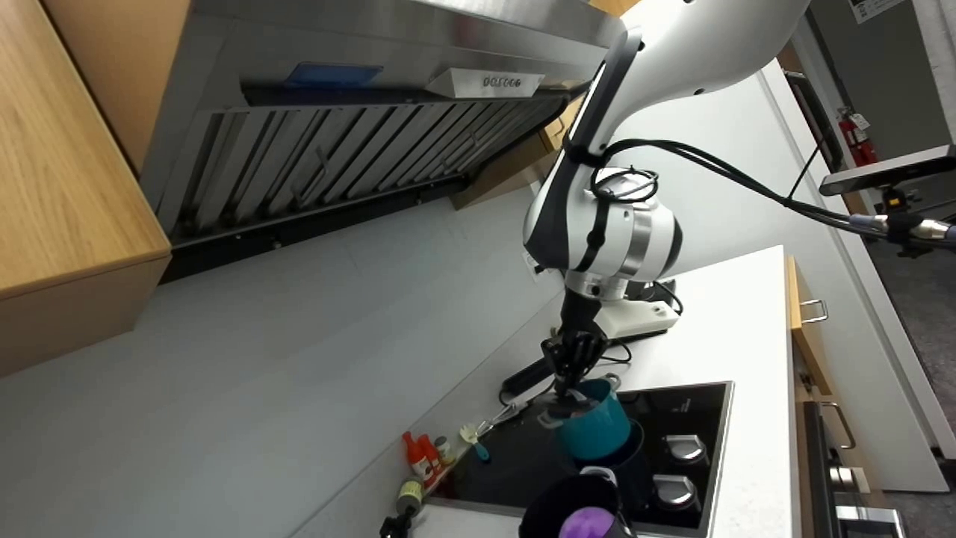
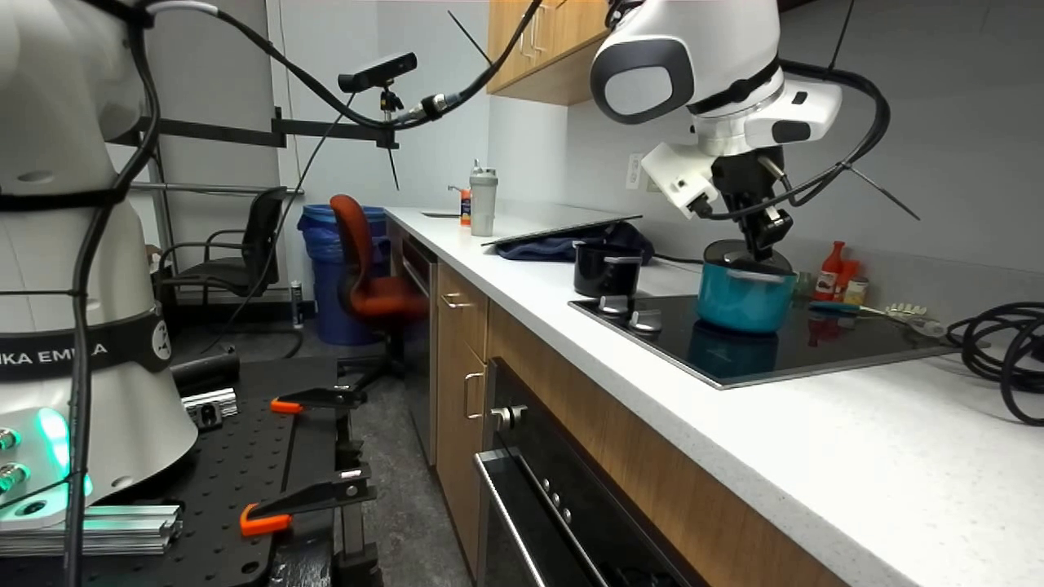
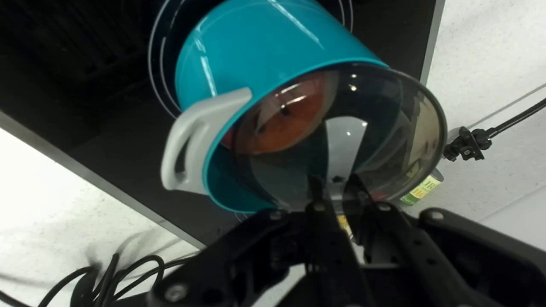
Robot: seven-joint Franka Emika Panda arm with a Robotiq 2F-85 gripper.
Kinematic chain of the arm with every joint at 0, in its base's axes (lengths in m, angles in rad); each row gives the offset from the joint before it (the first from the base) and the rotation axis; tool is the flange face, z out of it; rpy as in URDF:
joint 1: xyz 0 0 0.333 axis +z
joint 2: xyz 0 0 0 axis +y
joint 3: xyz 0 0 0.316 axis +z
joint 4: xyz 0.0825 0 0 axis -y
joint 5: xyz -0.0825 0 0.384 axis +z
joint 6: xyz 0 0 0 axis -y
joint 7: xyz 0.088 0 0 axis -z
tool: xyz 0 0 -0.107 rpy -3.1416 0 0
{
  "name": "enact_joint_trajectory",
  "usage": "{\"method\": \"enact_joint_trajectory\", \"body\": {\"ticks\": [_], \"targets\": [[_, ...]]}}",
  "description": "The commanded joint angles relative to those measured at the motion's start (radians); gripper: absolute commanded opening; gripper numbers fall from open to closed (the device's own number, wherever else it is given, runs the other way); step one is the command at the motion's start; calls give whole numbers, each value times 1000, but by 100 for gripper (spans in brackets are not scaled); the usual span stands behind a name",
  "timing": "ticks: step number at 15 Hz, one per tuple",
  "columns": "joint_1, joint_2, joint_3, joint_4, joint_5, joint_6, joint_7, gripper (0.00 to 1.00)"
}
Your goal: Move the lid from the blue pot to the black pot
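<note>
The lid, clear glass with a pale grey handle, shows in the wrist view (image 3: 379,106) and both exterior views (image 1: 571,405) (image 2: 734,255). It lies tilted and off-centre over the blue pot, overhanging one side and leaving a gap at the other. The blue pot (image 2: 745,302) stands on the cooktop, also in the wrist view (image 3: 264,47). A red-orange thing (image 3: 286,115) shows inside through the glass. My gripper (image 3: 337,187) has its fingers on both sides of the lid's handle, shut on it. The black pot (image 2: 606,273) stands beside the cooktop, out of the wrist view.
Red bottles (image 2: 830,271) and utensils (image 2: 897,310) lie behind the blue pot along the wall. Control knobs (image 2: 644,319) are at the cooktop's front edge. Black cables (image 2: 1003,350) lie on the counter. A purple thing (image 1: 588,523) is in the black pot (image 1: 544,508). A range hood (image 1: 358,149) hangs above.
</note>
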Motion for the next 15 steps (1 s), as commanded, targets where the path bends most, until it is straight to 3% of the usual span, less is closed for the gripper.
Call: {"method": "enact_joint_trajectory", "body": {"ticks": [1,7,15], "targets": [[15,-31,4,-25,0,32,-9,4],[80,-76,-3,-87,-103,61,-17,4],[196,-109,-28,-179,-355,136,8,4]]}}
